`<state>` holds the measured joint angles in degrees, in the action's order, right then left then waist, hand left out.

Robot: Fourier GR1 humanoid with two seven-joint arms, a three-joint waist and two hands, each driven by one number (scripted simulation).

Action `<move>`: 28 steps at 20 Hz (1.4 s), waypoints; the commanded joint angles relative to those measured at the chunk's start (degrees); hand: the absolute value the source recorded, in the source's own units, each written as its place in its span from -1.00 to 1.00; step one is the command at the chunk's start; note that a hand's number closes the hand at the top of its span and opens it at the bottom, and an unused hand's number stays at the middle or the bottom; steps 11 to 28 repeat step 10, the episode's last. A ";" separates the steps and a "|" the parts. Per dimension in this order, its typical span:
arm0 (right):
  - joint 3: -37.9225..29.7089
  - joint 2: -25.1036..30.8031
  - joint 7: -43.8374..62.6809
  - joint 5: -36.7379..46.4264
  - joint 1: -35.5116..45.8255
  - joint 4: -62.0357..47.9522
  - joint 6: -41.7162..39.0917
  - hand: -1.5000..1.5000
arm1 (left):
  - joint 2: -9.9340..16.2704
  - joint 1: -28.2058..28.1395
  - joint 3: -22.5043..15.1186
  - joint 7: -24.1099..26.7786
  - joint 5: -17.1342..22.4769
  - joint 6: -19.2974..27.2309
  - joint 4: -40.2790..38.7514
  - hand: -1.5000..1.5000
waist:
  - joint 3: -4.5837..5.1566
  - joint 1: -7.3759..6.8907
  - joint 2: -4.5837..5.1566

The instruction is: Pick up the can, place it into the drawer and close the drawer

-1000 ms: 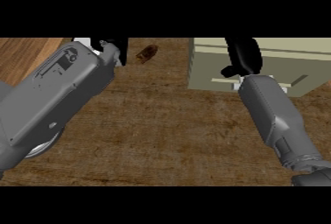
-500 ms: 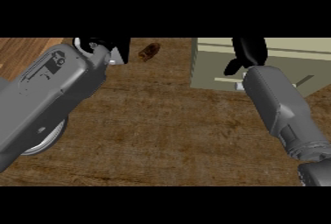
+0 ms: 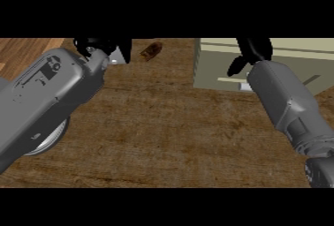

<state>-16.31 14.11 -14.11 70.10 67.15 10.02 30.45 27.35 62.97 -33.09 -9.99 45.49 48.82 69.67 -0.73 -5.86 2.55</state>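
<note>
Two grey forearms rise from the lower edge, both stretched toward the far side of the brown counter [image 3: 169, 132]; the left forearm is broad and close to the camera, slanting up from the lower left, and its left hand [image 3: 98, 45] sits at the top edge, black fingers bunched beside a small grey object [image 3: 120, 55]; whether that grey object is the can I cannot tell, and whether those fingers are curled round it or merely beside it cannot be told either, since the hand is cut off by the top of the view. The right forearm climbs from the lower right, narrower, and its right hand [image 3: 251, 50] is over the pale green drawer unit [image 3: 215, 66], thumb hanging down and apart from the fingers, which are mostly cut off at the top; holding nothing that shows. Count: two arms, two hands, one drawer unit, one small dark brown item [image 3: 151, 50] lying on the counter between the hands, one round plate [image 3: 47, 140] peeking from under the left forearm.
</note>
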 commanded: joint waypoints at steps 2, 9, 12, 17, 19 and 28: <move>-11.08 -2.84 -5.04 -12.38 3.45 1.51 -4.18 -1.00 | 0.14 -1.21 0.08 0.07 -0.18 -0.02 1.65 -1.00 | 0.28 -1.02 -0.38; -17.81 -1.99 -9.42 -19.08 5.26 1.23 -9.69 -1.00 | 1.02 -2.02 0.17 -1.11 -0.80 0.96 3.17 -1.00 | 0.47 -0.94 -0.46; -18.26 -1.32 -10.78 -19.61 5.24 1.22 -11.02 -1.00 | 0.33 -3.58 0.08 -0.18 -0.80 0.54 4.11 -1.00 | 0.53 -0.35 -0.62; -18.26 -1.32 -10.78 -19.61 5.24 1.22 -11.02 -1.00 | 0.33 -3.58 0.08 -0.18 -0.80 0.54 4.11 -1.00 | 0.53 -0.35 -0.62; -18.26 -1.32 -10.78 -19.61 5.24 1.22 -11.02 -1.00 | 0.33 -3.58 0.08 -0.18 -0.80 0.54 4.11 -1.00 | 0.53 -0.35 -0.62; -18.26 -1.32 -10.78 -19.61 5.24 1.22 -11.02 -1.00 | 0.33 -3.58 0.08 -0.18 -0.80 0.54 4.11 -1.00 | 0.53 -0.35 -0.62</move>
